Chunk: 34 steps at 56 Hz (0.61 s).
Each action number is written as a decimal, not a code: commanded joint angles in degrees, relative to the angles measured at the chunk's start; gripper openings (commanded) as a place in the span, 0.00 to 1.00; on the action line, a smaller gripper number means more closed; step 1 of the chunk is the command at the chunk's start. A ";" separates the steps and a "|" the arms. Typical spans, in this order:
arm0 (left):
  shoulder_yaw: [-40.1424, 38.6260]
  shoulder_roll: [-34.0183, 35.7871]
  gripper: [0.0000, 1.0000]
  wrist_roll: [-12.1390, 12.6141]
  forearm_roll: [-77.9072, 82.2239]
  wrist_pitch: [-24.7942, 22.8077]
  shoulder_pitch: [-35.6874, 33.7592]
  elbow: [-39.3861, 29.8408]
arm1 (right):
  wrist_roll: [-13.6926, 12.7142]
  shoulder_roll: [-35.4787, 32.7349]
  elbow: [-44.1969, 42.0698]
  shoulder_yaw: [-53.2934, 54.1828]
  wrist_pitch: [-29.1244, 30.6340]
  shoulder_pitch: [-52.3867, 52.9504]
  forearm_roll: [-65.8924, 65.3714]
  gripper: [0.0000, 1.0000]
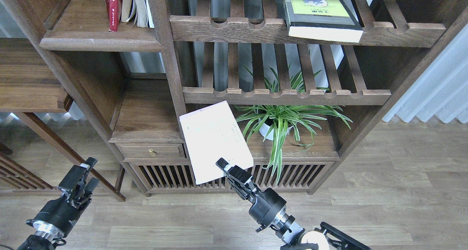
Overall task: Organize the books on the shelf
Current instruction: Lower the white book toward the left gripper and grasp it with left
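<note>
Three paperbacks in stock. Item one: pale lavender-white paperback [215,140], held tilted in front of the bookcase, its lower edge pinched between the fingers of my right gripper [223,166], which are closed on it. Item two: thick yellow-green paperback edged in black [321,18], lying flat at one o'clock on the upper slatted rack with notched front rail [256,29], its white page edge overhanging that rail. Item three: red paperback [114,8], upright at eleven o'clock on the solid dark-brown wooden shelf with rounded moulded front edge [98,43], touching the worn cream-paged books [137,5] just to its right. My left gripper [87,175], at eight o'clock, holds nothing; its fingers stand wide open. Green spider plant in a white pot [281,120] sits on the lower ledge, just beside the held paperback, under the second slatted rack [285,96].
</note>
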 commanded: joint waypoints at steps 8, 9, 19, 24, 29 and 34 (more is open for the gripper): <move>11.79 3.46 0.98 -0.31 -1.87 0.00 -1.34 -0.33 | -1.15 1.89 0.07 -0.97 -0.03 -1.73 -0.46 0.02; 11.98 3.46 0.98 -0.32 -1.87 0.00 -1.34 -0.33 | -1.15 1.89 0.07 -1.06 -0.03 -1.73 -0.46 0.02; 15.66 3.11 0.97 -1.98 -1.87 0.00 -3.09 -0.42 | -1.24 1.89 0.07 -3.26 -0.03 -2.34 -3.01 0.02; 17.25 2.85 0.93 -2.07 -1.87 0.00 -4.24 -0.42 | -1.24 1.89 0.07 -3.35 -0.03 -3.57 -3.89 0.02; 19.27 2.50 0.90 -2.07 -1.87 0.00 -4.85 -0.42 | -1.24 1.89 0.07 -3.35 -0.03 -4.10 -4.77 0.02; 21.73 1.97 0.89 -2.07 -1.87 0.00 -5.47 -0.42 | -1.24 1.89 0.07 -3.79 -0.03 -4.45 -5.38 0.02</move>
